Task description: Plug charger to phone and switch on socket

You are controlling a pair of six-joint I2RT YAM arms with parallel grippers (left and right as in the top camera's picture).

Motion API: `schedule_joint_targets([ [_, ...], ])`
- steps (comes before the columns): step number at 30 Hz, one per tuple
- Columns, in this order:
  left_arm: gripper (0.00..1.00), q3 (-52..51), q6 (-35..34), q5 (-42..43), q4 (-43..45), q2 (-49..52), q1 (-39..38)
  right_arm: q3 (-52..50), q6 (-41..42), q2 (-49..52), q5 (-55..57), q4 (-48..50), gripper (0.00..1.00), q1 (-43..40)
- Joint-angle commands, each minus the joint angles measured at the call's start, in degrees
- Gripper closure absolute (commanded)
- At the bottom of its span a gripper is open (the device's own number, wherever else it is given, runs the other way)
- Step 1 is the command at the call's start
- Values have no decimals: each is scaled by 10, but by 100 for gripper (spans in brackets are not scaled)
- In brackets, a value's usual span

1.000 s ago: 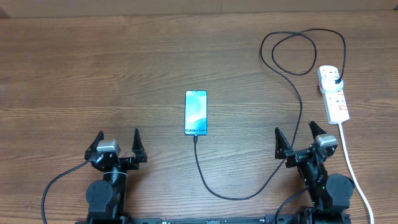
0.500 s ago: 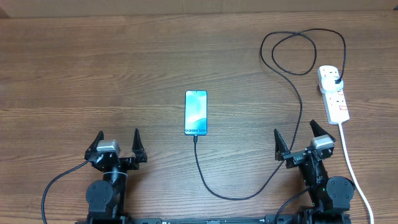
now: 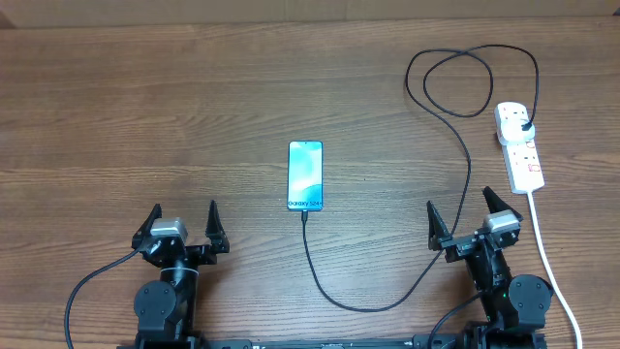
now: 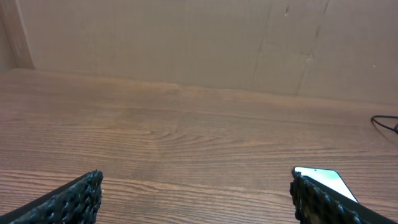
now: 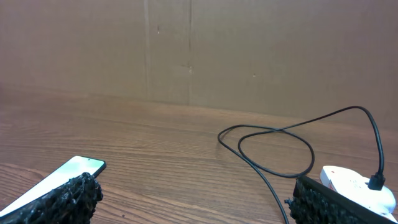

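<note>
- The phone (image 3: 304,175) lies flat and screen up near the middle of the table (image 3: 145,97); its long axis runs 12 to 6 o'clock in the overhead view, with the "Galaxy S24+" lettering at the 6 o'clock end.
- The charger (image 3: 359,307) meets the phone's 6 o'clock edge with its connector tip; how deeply the tip sits cannot be told; the cable sags toward 5 o'clock, climbs toward 1 o'clock, makes 1 loop at the far right, and ends in a black plug seated in the socket (image 3: 523,160).
- The socket lies at the phone's 3 o'clock, well apart; its long axis runs about 12 to 6 o'clock, leaning slightly toward 5, and its white cord (image 3: 554,276) leaves the 6 o'clock end; the switch positions are too small to read.
- The left gripper (image 3: 184,206) sits at the phone's 7 o'clock, fingers spread wide, holding nothing.
- The right gripper (image 3: 457,199) sits at the phone's 4 o'clock, fingers also spread wide and empty; the rising cable passes between its fingertips in the overhead view, lying on the table.
- Against 1 second ago, the right wrist has hardly moved; the left arm, phone, charger and socket match.
- A cardboard wall (image 4: 186,37) backs the table at 12 o'clock.
</note>
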Motion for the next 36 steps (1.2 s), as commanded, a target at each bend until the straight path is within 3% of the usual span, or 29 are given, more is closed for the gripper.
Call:
schedule_joint_targets([
  [1,0,-2,11,3,1,-6,3,-6,-2,-6,-1,4,0,2],
  [36,0,-2,11,3,1,-6,3,-6,-2,-6,-1,4,0,28],
])
